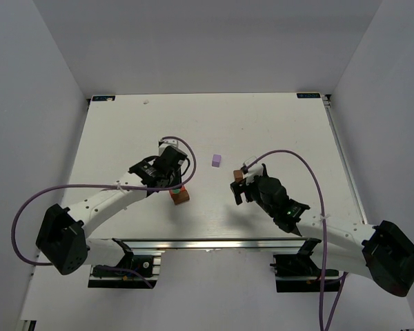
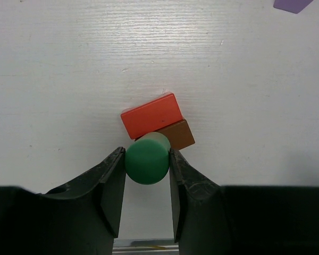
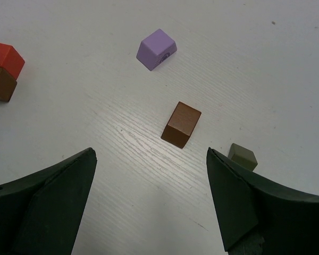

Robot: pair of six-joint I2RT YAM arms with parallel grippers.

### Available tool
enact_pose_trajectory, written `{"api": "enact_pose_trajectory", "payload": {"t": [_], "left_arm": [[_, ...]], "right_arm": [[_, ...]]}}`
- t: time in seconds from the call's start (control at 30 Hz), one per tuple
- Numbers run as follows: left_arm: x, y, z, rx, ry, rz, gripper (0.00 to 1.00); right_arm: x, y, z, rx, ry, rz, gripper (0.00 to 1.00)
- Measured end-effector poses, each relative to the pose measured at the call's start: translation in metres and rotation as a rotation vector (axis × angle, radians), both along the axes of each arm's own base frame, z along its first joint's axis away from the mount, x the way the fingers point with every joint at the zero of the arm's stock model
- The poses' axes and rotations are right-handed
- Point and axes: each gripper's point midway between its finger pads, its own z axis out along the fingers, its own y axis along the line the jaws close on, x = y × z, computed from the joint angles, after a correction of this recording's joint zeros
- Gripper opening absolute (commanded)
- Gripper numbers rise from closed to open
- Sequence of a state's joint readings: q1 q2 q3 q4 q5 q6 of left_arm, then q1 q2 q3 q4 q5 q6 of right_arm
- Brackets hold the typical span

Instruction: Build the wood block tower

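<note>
My left gripper (image 2: 147, 166) is shut on a green round-ended block (image 2: 147, 158) and holds it over the near edge of a small stack. The stack is a red-orange block (image 2: 151, 115) lying askew on a brown block (image 2: 179, 135). I cannot tell whether the green block touches the stack. In the top view the stack (image 1: 181, 196) sits just below the left gripper's fingertips. My right gripper (image 3: 151, 175) is open and empty above the table. Ahead of it lie a second brown block (image 3: 181, 124), a lilac block (image 3: 156, 49) and a dark grey-brown block (image 3: 242, 156) by its right finger.
The white table (image 1: 124, 138) has raised side walls and a black rail along its right edge (image 1: 345, 165). The lilac block (image 1: 216, 160) lies between the two arms. Purple cables loop over both arms.
</note>
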State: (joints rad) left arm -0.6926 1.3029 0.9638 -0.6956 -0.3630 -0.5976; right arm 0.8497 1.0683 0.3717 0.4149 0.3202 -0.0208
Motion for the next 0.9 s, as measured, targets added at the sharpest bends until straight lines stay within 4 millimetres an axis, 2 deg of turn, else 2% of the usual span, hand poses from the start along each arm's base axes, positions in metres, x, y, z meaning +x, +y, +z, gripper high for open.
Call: {"api": "enact_pose_trajectory", "payload": {"t": [0.2,0.4,0.9], "left_arm": [[0.006,-0.004,-0.009,0.040,-0.012,0.005,0.07],[0.014,-0.010,-0.006,0.016,-0.048,0.016,0.07],[0.006,-0.015,-0.013,0.039,-0.033,-0.005,0.07]], "right_arm": [[-0.002,-0.004,-0.008,-0.011,0.011,-0.005,0.89],[-0.003,-0.005,-0.010,-0.012,0.015,-0.006,0.88],[-0.002,-0.006,-0.011,-0.010,0.017,-0.009,0.89]]}}
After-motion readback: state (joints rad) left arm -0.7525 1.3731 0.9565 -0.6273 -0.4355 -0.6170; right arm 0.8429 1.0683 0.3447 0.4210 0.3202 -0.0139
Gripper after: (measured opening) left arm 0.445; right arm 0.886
